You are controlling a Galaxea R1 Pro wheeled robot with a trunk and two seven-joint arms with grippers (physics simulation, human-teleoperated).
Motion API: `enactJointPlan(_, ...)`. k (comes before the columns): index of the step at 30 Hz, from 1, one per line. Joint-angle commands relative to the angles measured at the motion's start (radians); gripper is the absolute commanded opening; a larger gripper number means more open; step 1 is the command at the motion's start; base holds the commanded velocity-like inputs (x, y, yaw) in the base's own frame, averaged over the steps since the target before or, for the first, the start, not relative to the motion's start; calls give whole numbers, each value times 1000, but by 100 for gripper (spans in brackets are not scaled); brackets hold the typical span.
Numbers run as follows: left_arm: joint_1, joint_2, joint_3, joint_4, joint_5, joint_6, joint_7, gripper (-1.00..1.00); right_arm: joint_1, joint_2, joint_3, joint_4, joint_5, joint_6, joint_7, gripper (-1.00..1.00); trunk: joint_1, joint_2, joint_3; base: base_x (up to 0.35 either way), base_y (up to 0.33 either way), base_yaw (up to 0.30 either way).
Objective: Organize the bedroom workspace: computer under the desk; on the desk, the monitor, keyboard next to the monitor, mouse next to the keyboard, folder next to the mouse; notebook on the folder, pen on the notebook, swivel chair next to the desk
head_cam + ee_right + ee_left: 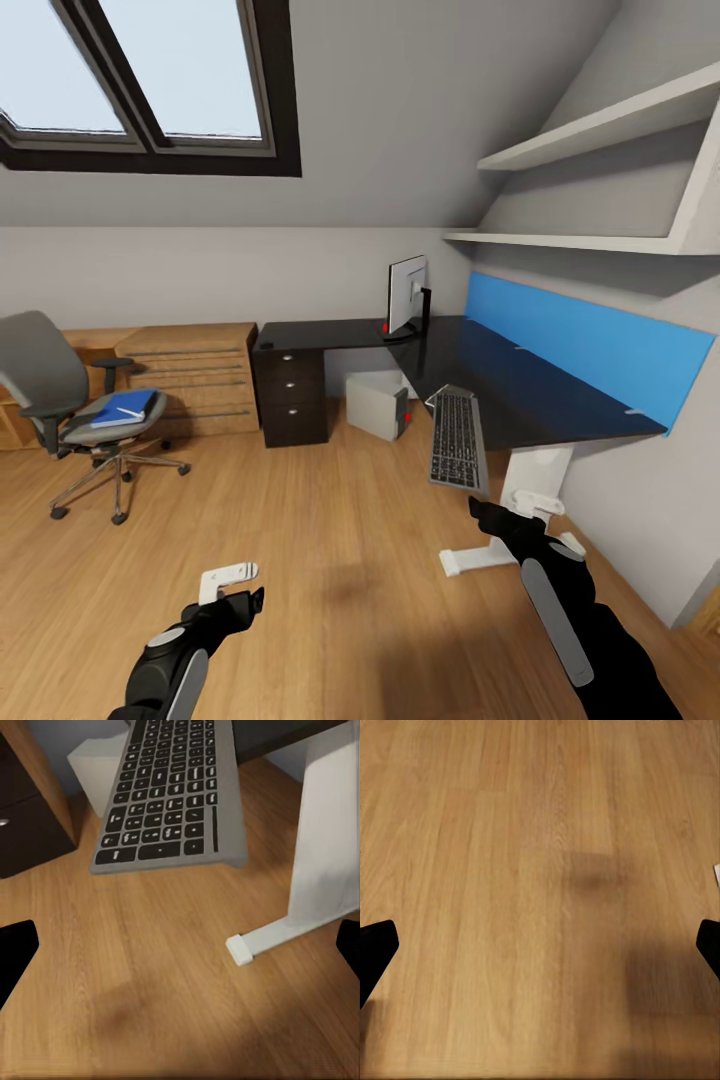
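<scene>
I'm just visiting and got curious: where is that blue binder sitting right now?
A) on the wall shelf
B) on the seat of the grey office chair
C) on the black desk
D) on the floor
B: the blue binder lies on the seat of the grey office chair.

keyboard (458,440) — overhanging desk (520,380) edge

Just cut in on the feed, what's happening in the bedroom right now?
The robot faces the desk from the open floor. The keyboard appears in mid-air off the desk's front edge, beyond the right gripper, whose fingers look spread and not touching it. The left gripper hangs open over bare floor. The monitor is on the desk, the computer under it, and the folder lies on the swivel chair.
</scene>
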Motion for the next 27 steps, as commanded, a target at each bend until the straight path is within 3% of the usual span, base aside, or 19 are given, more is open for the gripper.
enactJointPlan(1,-1,0,-1,-3,11,4,9,100,-1,-1,2,-1,-11,1,-10,100,0,-1,-1,-56,0,0)
enactJointPlan(4,-1,1,1,-11,11,4,9,100,-1,-1,2,-1,-23,0,-10,100,0,-1,-1,-37,0,0)
enactJointPlan(8,-1,0,4,-37,13,5,9,100,-1,-3,-1,0,-93,-1,-10,100,0,-1,-1,-14,0,0)
enactJointPlan(10,-1,0,5,-45,13,5,9,100,-1,-5,-3,0,-136,-1,-10,100,4,-8,-4,-7,0,0)
enactJointPlan(11,-1,0,5,-50,13,4,9,100,-1,-7,-4,2,-181,-1,-9,100,7,-15,-7,-4,0,0)
enactJointPlan(17,-1,0,6,-56,14,4,11,100,-1,-10,-16,46,-298,-2,-8,100,30,-57,-26,-2,0,0)
enactJointPlan(21,-1,0,6,-57,13,4,12,100,-1,-9,-56,76,-377,-3,-6,100,46,-85,-39,0,0,0)
enactJointPlan(22,-1,0,6,-57,13,4,14,100,-1,-8,-79,84,-426,-2,-5,100,50,-92,-42,0,0,0)
enactJointPlan(27,-1,0,6,-58,13,4,16,100,-1,-11,-112,96,-557,0,2,100,69,-127,-58,0,0,0)
